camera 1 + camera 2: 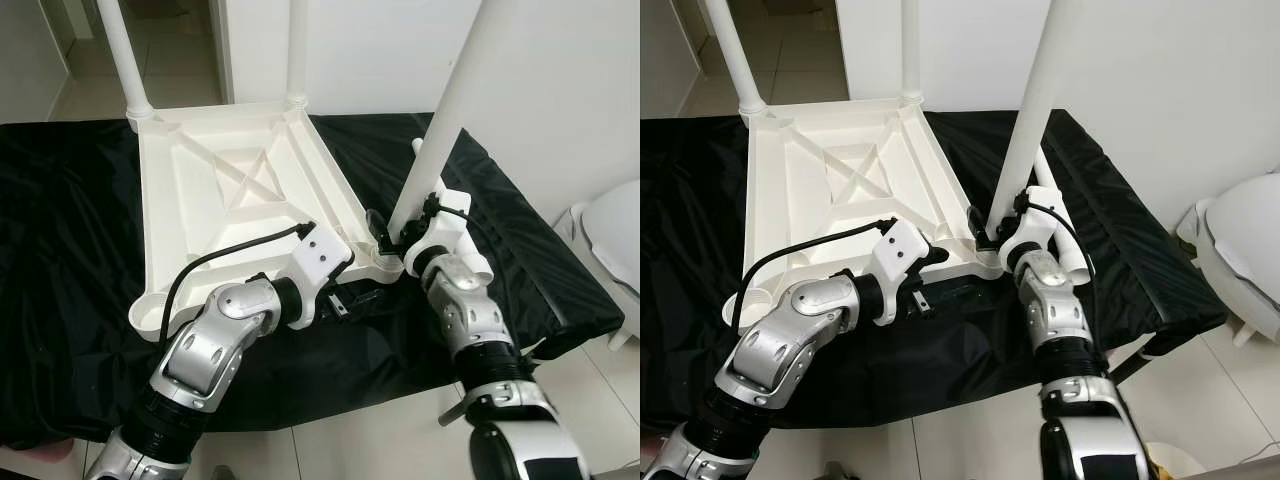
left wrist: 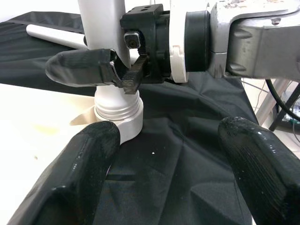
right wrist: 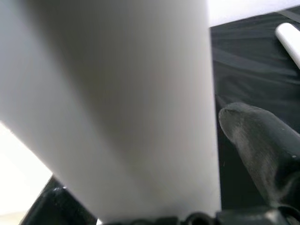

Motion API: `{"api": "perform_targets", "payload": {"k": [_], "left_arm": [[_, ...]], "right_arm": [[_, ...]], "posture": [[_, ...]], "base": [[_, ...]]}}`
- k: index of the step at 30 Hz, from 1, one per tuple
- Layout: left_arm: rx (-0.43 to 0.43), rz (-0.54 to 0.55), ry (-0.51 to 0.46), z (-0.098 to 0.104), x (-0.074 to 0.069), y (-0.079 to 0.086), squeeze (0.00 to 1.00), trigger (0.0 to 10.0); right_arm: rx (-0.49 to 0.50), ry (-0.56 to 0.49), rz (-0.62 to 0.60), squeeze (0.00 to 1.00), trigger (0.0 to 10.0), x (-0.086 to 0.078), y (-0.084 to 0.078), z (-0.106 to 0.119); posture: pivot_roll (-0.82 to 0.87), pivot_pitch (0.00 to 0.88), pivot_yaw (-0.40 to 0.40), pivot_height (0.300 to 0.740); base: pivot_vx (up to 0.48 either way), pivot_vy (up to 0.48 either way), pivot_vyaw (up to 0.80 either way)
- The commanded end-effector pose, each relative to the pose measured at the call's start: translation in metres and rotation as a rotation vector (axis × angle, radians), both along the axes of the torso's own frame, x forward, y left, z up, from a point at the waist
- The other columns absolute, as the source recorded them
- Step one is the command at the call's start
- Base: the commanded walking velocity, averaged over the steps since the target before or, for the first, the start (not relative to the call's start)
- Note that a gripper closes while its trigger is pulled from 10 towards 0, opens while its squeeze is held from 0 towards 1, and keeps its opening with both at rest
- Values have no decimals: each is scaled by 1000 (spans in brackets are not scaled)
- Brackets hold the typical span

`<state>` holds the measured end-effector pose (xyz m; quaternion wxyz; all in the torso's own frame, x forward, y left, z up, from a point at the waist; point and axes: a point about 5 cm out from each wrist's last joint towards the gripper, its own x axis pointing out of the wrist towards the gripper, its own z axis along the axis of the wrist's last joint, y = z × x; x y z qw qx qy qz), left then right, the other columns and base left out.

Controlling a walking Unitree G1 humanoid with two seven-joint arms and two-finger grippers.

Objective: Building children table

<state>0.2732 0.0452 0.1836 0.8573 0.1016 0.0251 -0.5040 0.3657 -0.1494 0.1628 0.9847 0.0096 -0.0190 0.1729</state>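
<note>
The white children's table top (image 1: 230,190) lies upside down on a black cloth. Two white legs (image 1: 125,55) (image 1: 297,45) stand in its far corners. My right gripper (image 1: 392,236) is open around a third white leg (image 1: 440,130), which leans to the right, its lower end seated in the near right corner socket (image 2: 119,115). My left gripper (image 1: 350,300) is open and empty, low over the cloth at the top's front edge, just left of that socket. In the left wrist view its fingers (image 2: 89,173) straddle bare cloth. A fourth leg (image 2: 51,35) lies loose on the cloth behind my right arm.
The black cloth (image 1: 70,260) covers a low table whose front edge is close to me, with tiled floor (image 1: 380,440) below. A white toilet-like fixture (image 1: 610,235) stands at the right. A wall and an open doorway (image 1: 180,40) lie behind.
</note>
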Motion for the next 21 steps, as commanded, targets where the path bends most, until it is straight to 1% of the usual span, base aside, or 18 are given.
{"api": "perform_targets", "payload": {"k": [1,4,6,8,10,11,12,13,16,21], "left_arm": [[4,20,-6,1,-1,0,0,10000],[5,21,-6,0,-1,1,0,10000],[5,22,-6,1,-1,1,0,10000],[5,22,-6,1,-1,1,0,10000],[8,22,-6,1,0,2,0,10000],[8,22,-6,1,0,2,0,10000],[9,20,-7,2,0,2,0,10000],[9,20,-7,2,0,2,0,10000],[12,17,-10,2,0,2,0,10000],[13,17,-11,2,0,2,0,10000]], "right_arm": [[-52,-11,117,0,10000,2,-3,1],[-69,-6,141,0,10000,3,-5,-1],[-97,18,185,0,10000,6,-8,-4],[-97,18,185,0,10000,6,-8,-4],[-110,40,261,0,10000,7,-8,-9],[-110,40,261,0,10000,7,-8,-9],[-116,52,301,0,10000,7,-7,-11],[-116,52,301,0,10000,7,-7,-11],[-108,76,360,0,10000,8,-6,-15],[-106,81,370,0,10000,8,-5,-16]], "posture": [[-12,27,-51,740],[-12,27,-51,740],[-8,26,-50,740],[-8,26,-50,740],[-6,20,-42,740],[-6,20,-42,740],[-6,20,-42,740],[-6,20,-42,740],[2,11,-38,740],[4,10,-37,740]], "base": [[0,0,0],[0,0,0],[0,0,0],[0,0,0],[0,0,0],[0,0,0],[0,0,0],[0,0,0],[0,0,0],[0,0,0]]}}
